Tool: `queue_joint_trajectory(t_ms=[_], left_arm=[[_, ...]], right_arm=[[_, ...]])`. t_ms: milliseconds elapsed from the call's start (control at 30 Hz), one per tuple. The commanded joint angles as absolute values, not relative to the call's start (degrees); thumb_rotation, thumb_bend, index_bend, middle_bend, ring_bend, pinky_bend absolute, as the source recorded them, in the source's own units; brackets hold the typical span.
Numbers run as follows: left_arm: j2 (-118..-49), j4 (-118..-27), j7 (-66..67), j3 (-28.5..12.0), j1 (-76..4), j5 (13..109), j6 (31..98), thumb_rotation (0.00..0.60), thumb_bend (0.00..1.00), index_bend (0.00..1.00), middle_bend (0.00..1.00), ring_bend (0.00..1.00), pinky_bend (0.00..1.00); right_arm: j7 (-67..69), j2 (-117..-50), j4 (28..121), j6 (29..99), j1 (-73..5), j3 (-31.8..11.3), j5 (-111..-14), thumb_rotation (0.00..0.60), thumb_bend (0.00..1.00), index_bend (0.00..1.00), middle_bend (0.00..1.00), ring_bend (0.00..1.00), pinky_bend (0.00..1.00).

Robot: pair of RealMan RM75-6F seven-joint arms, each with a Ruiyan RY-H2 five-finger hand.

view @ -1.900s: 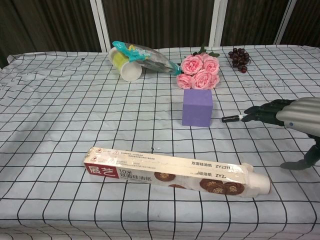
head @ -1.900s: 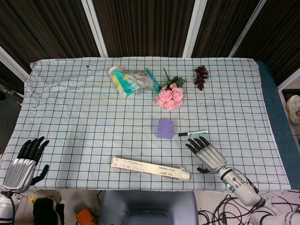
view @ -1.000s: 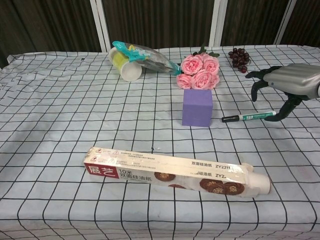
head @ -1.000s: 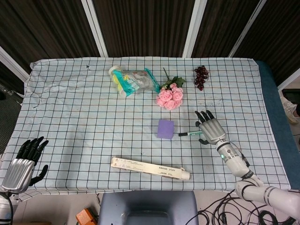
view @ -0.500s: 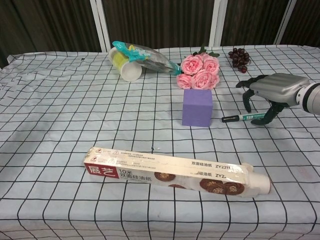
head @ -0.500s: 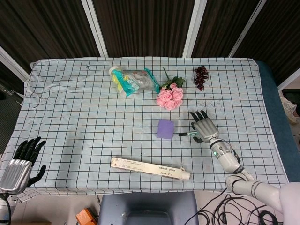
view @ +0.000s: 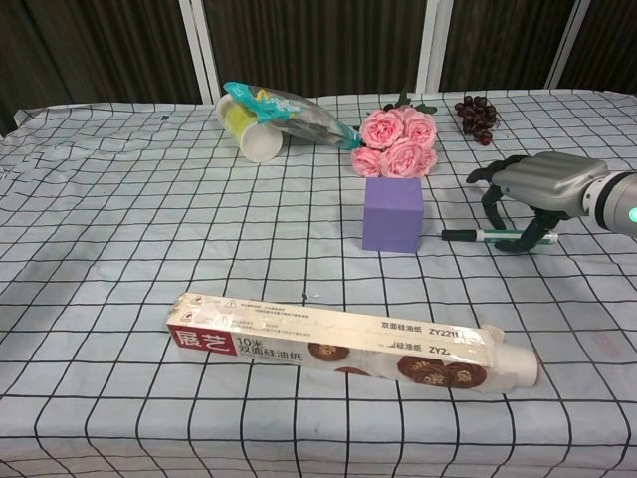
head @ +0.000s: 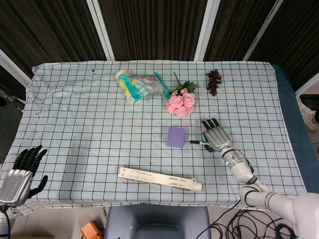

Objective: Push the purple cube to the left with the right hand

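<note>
Dark fingers (view: 490,204) of the right hand (view: 537,185) curved downward and spread over a green-barrelled marker (view: 485,236), holding nothing, palm down above the checked tablecloth (view: 119,259), the silver forearm reaching in from the robot's right. The purple cube (view: 392,214) stood just left of the marker's black tip, apart from the hand, in front of the pink roses (view: 398,142). Only the head view caught the left hand (head: 20,175), fingers loosely apart and empty, off the table's near left corner. The chest view alone made the printing legible on the long baking-paper box (view: 348,342): "10米" and a code beginning "ZY2211". A bagged cup (view: 269,118) and dark grapes (view: 477,116) lay along the far edge.
</note>
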State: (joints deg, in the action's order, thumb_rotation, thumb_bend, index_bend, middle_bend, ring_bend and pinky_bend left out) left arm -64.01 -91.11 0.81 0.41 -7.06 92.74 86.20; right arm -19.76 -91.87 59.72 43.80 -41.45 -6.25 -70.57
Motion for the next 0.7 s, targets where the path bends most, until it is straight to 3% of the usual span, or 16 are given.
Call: queue_joint_trajectory(t_ms=[33,200,433,700], left_arm=[[-64.0,-91.1,0.8,0.4,-7.0,92.7,86.2,0.600,0.42,0.00,0.00,0.00,0.07],[-64.1,-91.1,0.8,0.4,-7.0,92.8,86.3,0.600,0.42,0.00,0.00,0.00,0.07],[-64.1,-91.1,0.6,0.3,-7.0,92.8,86.4,0.600,0.42,0.00,0.00,0.00,0.07],[-64.1,-90.8,0.2,0.2,-6.9,92.9,86.6,0.600,0.42,0.00,0.00,0.00,0.07]], right_arm=[[-19.7,-91.9,59.6,43.7,-41.5,-6.2,-70.5,0.600,0.48,0.69,0.19,0.07,0.08],[-19.6,-91.9,59.6,44.0,-41.5,-6.1,-70.5,0.600,0.50,0.70,0.22,0.09,0.11],[-19.3,-92.1,59.8,45.5,-41.7,-6.1,-71.6,0.600,0.51,0.76,0.41,0.23,0.15],[-18.6,-91.1,61.7,47.7,-41.5,-5.7,-73.9,0.600,0.52,0.77,0.45,0.27,0.17]])
